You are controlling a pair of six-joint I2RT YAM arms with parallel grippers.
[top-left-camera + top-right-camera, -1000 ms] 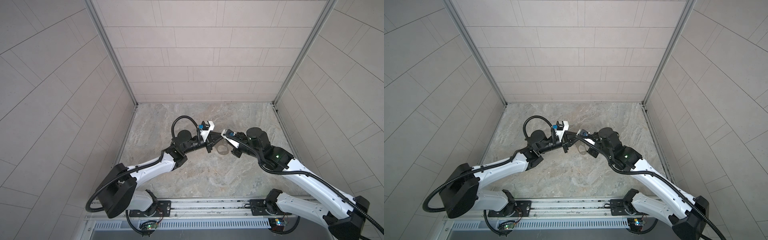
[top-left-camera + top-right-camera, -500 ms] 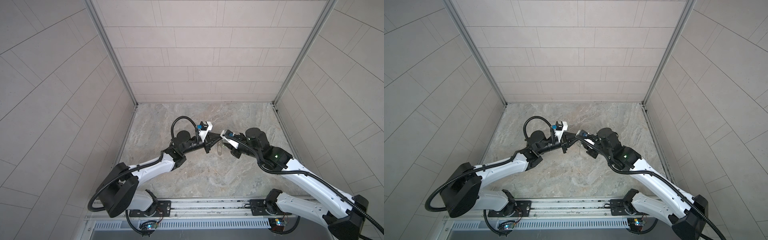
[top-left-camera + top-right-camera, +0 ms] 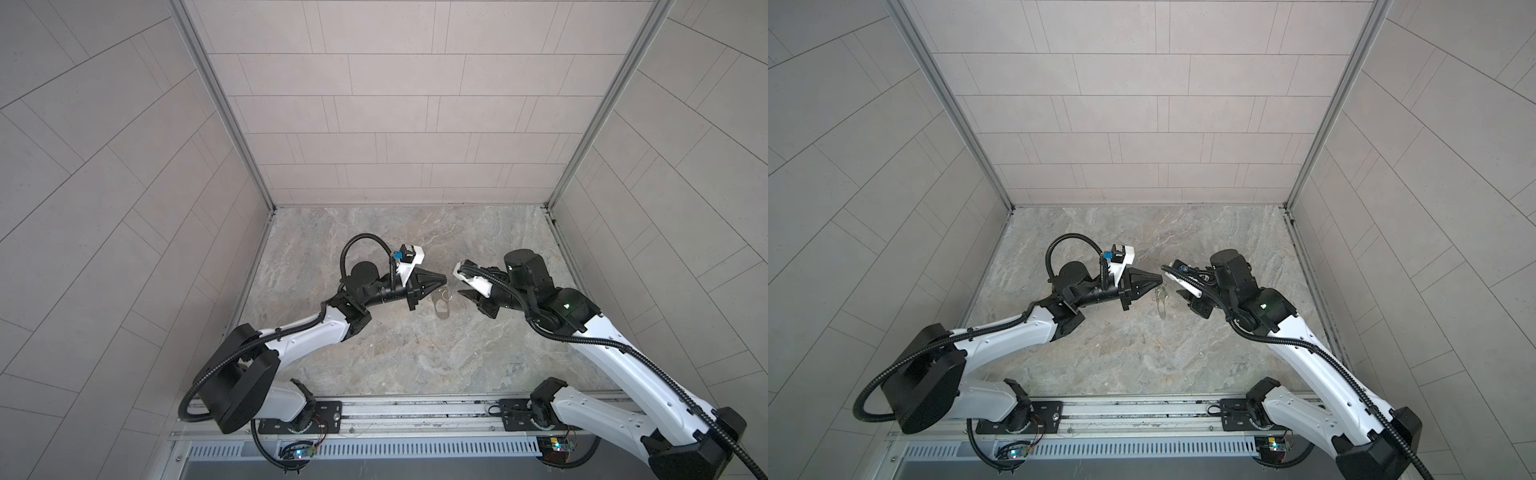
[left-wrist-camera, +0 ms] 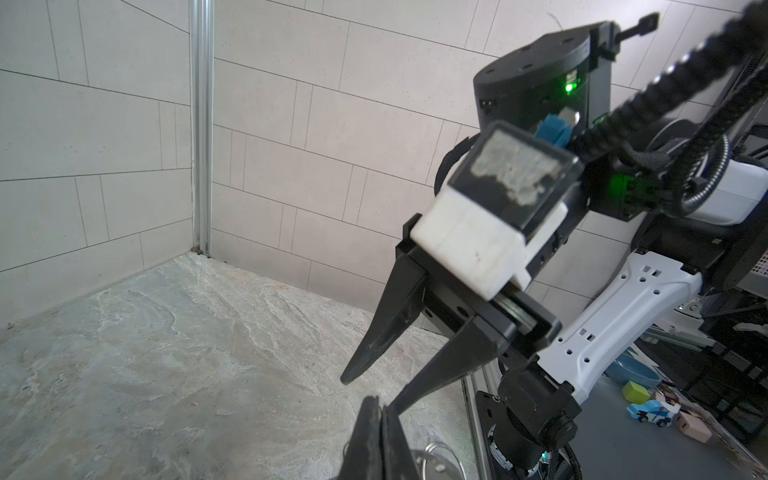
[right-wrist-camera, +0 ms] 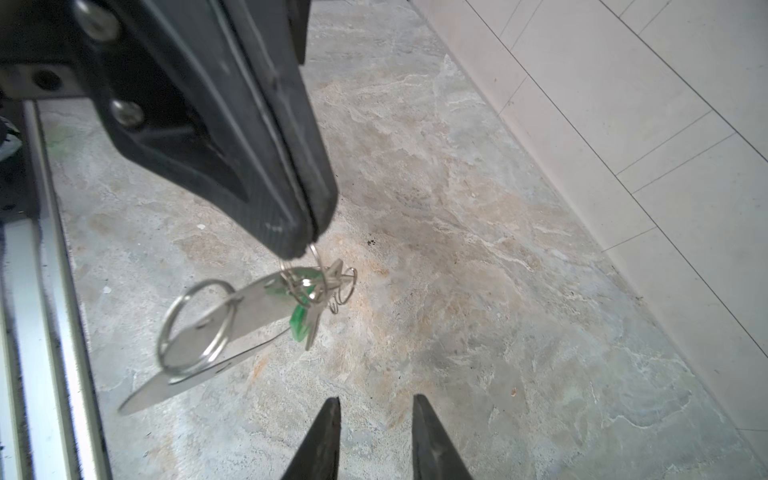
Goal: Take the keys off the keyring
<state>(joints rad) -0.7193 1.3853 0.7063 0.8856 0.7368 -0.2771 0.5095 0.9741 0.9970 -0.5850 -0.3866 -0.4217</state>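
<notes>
The keyring (image 5: 249, 307), a flat grey metal plate with wire loops, hangs tilted in the air above the stone floor. My left gripper (image 5: 307, 241) is shut on one small wire loop at its upper end. The keys (image 5: 300, 323), with bright green heads and short metal blades, dangle from the loops just below those fingertips. A larger silver split ring (image 5: 195, 328) lies against the plate. My right gripper (image 5: 376, 399) is open and empty, a short way off from the keys. In both top views the keyring (image 3: 441, 305) (image 3: 1160, 305) hangs between left gripper (image 3: 444, 277) and right gripper (image 3: 461, 291).
A marbled stone floor (image 3: 415, 353) is enclosed by tiled walls on three sides. A metal rail (image 3: 395, 415) with both arm bases runs along the front edge. Small coloured toys (image 4: 648, 409) lie outside the cell, behind the right arm.
My right gripper has opened and drawn back to the right, away from the keyring. The left gripper stays shut on the wire loop, and a gap now shows between the two grippers.
</notes>
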